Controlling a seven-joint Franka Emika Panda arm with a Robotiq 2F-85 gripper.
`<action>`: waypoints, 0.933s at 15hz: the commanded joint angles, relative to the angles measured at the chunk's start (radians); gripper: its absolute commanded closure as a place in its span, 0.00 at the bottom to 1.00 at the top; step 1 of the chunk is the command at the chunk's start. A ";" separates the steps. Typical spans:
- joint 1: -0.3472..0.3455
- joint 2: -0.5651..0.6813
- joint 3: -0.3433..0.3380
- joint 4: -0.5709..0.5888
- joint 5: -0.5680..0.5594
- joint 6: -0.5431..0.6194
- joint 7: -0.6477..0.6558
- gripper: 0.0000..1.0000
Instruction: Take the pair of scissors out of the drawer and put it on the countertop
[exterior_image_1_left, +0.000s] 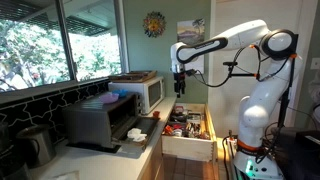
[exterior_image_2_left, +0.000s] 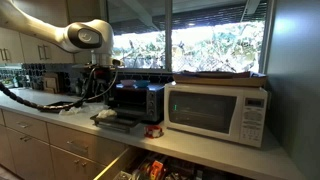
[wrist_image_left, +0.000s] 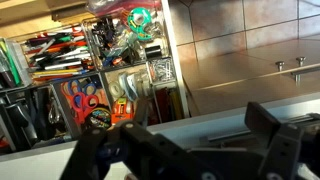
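Observation:
The drawer (exterior_image_1_left: 188, 146) stands pulled open below the countertop (exterior_image_1_left: 105, 160), full of dark and red-orange utensils; its contents also show at the bottom of an exterior view (exterior_image_2_left: 152, 170). In the wrist view the drawer's dividers (wrist_image_left: 100, 60) hold many tools. A pair of red-handled scissors (wrist_image_left: 84, 99) lies in a front compartment, with a green-handled tool (wrist_image_left: 140, 17) farther back. My gripper (exterior_image_1_left: 180, 82) hangs above the drawer, open and empty. Its two fingers (wrist_image_left: 200, 108) frame the drawer's pale front edge, to the right of the scissors.
A toaster oven (exterior_image_1_left: 100, 122) with its door down and a white microwave (exterior_image_1_left: 142, 92) stand on the countertop; both also show in an exterior view (exterior_image_2_left: 135, 100) (exterior_image_2_left: 218, 112). A kettle (exterior_image_1_left: 35, 145) sits nearer. Brown floor tiles (wrist_image_left: 240, 50) lie beside the drawer.

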 joint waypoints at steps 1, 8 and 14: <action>0.002 0.001 -0.002 0.003 0.000 -0.003 0.000 0.00; -0.042 0.001 -0.058 -0.080 -0.095 0.108 -0.087 0.00; -0.146 0.067 -0.159 -0.169 -0.249 0.205 -0.137 0.00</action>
